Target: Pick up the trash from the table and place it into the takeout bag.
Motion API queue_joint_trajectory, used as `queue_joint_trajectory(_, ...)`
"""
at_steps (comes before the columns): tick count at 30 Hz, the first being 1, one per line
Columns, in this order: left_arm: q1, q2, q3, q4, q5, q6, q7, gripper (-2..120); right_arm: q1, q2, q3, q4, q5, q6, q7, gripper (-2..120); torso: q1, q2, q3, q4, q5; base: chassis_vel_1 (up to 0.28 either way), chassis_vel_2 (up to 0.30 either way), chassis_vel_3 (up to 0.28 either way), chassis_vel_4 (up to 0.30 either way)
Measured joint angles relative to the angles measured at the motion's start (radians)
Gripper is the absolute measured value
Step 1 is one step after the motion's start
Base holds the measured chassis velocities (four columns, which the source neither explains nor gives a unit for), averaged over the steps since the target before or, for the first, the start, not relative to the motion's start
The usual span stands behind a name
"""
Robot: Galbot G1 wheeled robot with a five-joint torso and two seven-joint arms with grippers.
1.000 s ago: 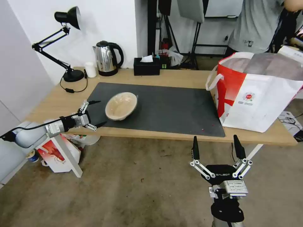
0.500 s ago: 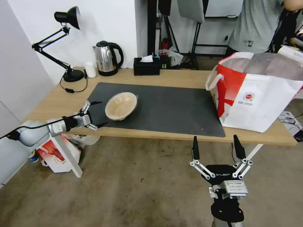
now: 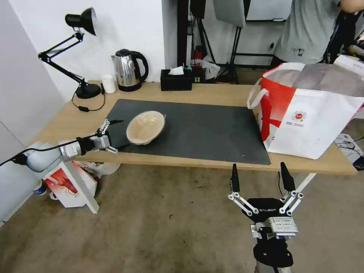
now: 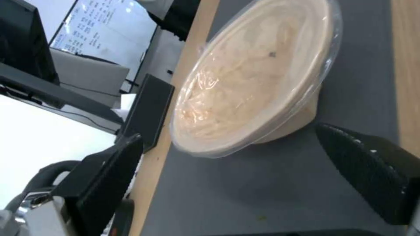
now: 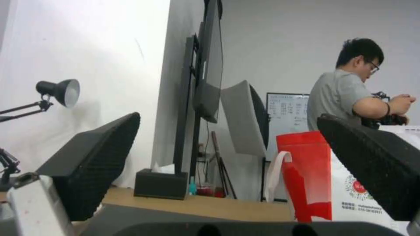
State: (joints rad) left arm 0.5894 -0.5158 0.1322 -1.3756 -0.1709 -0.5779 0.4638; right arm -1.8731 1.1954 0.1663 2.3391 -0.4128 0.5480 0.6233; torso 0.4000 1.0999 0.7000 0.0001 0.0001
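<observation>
A shallow tan paper bowl (image 3: 145, 127), the trash, sits tilted on the dark grey mat (image 3: 204, 129) at the table's (image 3: 72, 121) left part; the left wrist view shows the bowl (image 4: 249, 82) covered with clear film. My left gripper (image 3: 120, 133) is open just left of the bowl, one finger on each side of its near rim, without touching it. The takeout bag (image 3: 311, 110), white with a red side panel, stands open at the table's right end; the right wrist view shows the bag (image 5: 324, 183) too. My right gripper (image 3: 261, 177) is held open in front of the table's front edge, higher than the table top.
A black desk lamp (image 3: 81, 53), a small white cup (image 3: 109, 83), a steel kettle (image 3: 129, 70) and a black tissue box (image 3: 176, 79) line the back of the table. A red-and-white box (image 3: 64, 185) lies on the floor at left. A person stands behind the bag.
My left gripper has moved right along the table's front edge, closer to the bowl. The bowl, the bag and the right arm have not moved.
</observation>
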Motion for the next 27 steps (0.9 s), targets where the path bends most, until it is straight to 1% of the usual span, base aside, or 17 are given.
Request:
queue_joint_trajectory(3,-0.017,-0.002,0.015,0.011,0.000,-0.001,0.000,99,0.000,0.000,0.000,0.000,0.000,0.000,0.000,100,0.000,0.000,0.000,0.0000,0.0001,0.000,0.000,0.000,0.000)
queue_joint_trajectory(6,-0.064,-0.020,0.045,0.040,0.000,-0.007,0.012,100,0.000,0.000,0.000,0.000,0.000,0.000,0.000,100,0.000,0.000,0.000,-0.0001,0.0000,0.000,0.000,0.000,0.000)
queue_joint_trajectory(9,-0.079,-0.028,0.055,0.047,0.000,-0.007,0.014,100,0.000,0.000,0.000,0.000,0.000,0.000,0.000,100,0.000,0.000,0.000,-0.0003,-0.0001,0.000,0.000,0.000,0.000)
queue_joint_trajectory(13,-0.109,-0.048,0.083,0.056,0.002,-0.006,0.018,98,0.000,0.000,0.000,0.000,0.000,0.000,0.000,100,0.000,0.000,0.000,-0.0001,-0.0002,0.000,0.000,0.000,0.000)
queue_joint_trajectory(15,-0.122,-0.058,0.085,0.058,0.004,-0.004,0.032,91,0.000,0.000,0.000,0.000,0.000,0.000,0.000,100,0.000,0.000,0.000,-0.0003,-0.0001,0.000,0.000,0.000,0.000)
queue_joint_trajectory(16,-0.122,-0.058,0.085,0.058,0.004,-0.004,0.032,91,0.000,0.000,0.000,0.000,0.000,0.000,0.000,100,0.000,0.000,0.000,-0.0003,-0.0001,0.000,0.000,0.000,0.000)
queue_joint_trajectory(18,-0.126,-0.055,0.083,0.053,0.003,-0.004,0.040,80,0.000,0.000,0.000,0.000,0.000,0.000,0.000,100,0.000,0.000,0.000,0.0000,-0.0001,0.000,0.000,0.000,0.000)
queue_joint_trajectory(19,-0.126,-0.055,0.083,0.053,0.003,-0.004,0.040,80,0.000,0.000,0.000,0.000,0.000,0.000,0.000,100,0.000,0.000,0.000,0.0000,-0.0001,0.000,0.000,0.000,0.000)
queue_joint_trajectory(20,-0.121,-0.052,0.071,0.043,0.002,-0.004,0.041,74,0.000,0.000,0.000,0.000,0.000,0.000,0.000,100,0.000,0.000,0.000,0.0000,0.0000,0.000,0.000,0.000,0.000)
queue_joint_trajectory(21,-0.115,-0.048,0.064,0.034,0.001,-0.004,0.041,71,0.000,0.000,0.000,0.000,0.000,0.000,0.000,100,0.000,0.000,0.000,-0.0001,0.0001,0.000,0.000,0.000,0.000)
queue_joint_trajectory(22,-0.108,-0.046,0.057,0.024,-0.001,-0.004,0.041,64,0.000,0.000,0.000,0.000,0.000,0.000,0.000,100,0.000,0.000,0.000,0.0000,-0.0001,0.000,0.000,0.000,0.000)
queue_joint_trajectory(23,-0.108,-0.046,0.057,0.024,-0.001,-0.004,0.041,64,0.000,0.000,0.000,0.000,0.000,0.000,0.000,100,0.000,0.000,0.000,0.0000,-0.0001,0.000,0.000,0.000,0.000)
queue_joint_trajectory(26,-0.095,-0.041,0.042,0.010,-0.005,-0.004,0.041,51,0.000,0.000,0.000,0.000,0.000,0.000,0.000,100,0.000,0.000,0.000,0.0000,-0.0001,0.000,0.000,0.000,0.000)
queue_joint_trajectory(27,-0.095,-0.041,0.042,0.010,-0.005,-0.004,0.041,51,0.000,0.000,0.000,0.000,0.000,0.000,0.000,100,0.000,0.000,0.000,0.0000,-0.0001,0.000,0.000,0.000,0.000)
